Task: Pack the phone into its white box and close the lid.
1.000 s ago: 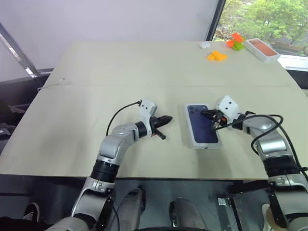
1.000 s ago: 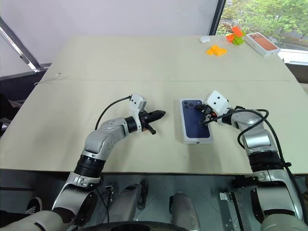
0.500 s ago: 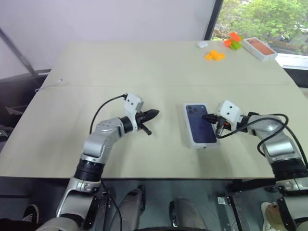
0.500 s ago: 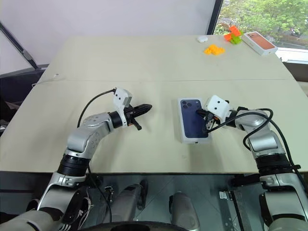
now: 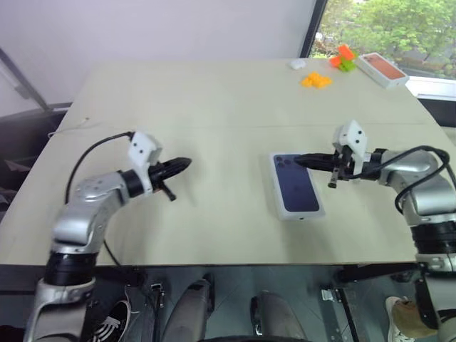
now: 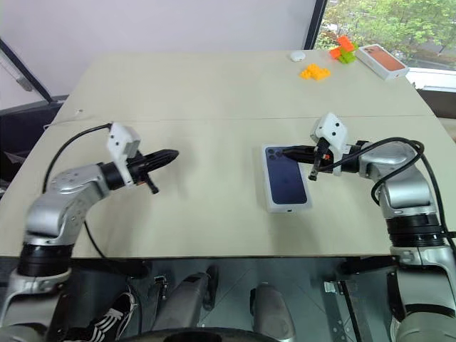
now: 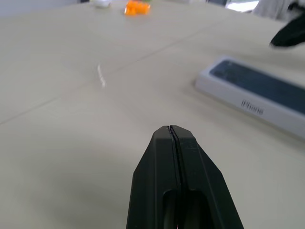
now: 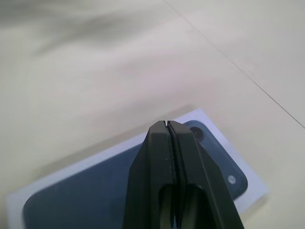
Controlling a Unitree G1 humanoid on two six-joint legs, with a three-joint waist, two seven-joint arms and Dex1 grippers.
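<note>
Centrally, the beige table [image 5: 214, 107] carries everything, and the closed phone box serves as the landmark. That box sits toward the near right part of the table with the lid [image 5: 296, 187] on it, its outer face showing a dark blue phone picture inside a white border; the side wall reads "iPhone" in the left wrist view. Whether the phone lies inside cannot be told, since the lid covers the base.

To the box's right, the right gripper [image 5: 302, 160] hangs above the lid's far end, over the printed camera cluster, its black fingers pressed together and holding nothing. Well to the box's left, the left gripper [image 5: 182, 164] hovers above bare tabletop, pointing toward the box, its fingers likewise clamped tight on nothing.

Far beyond the box, at the table's far right corner, lies a white box with an orange-red top [image 5: 382, 69]. Just beside it sit orange and green blocks [image 5: 344, 58], a small orange heap [image 5: 315, 80] and a small white object [image 5: 297, 64].
</note>
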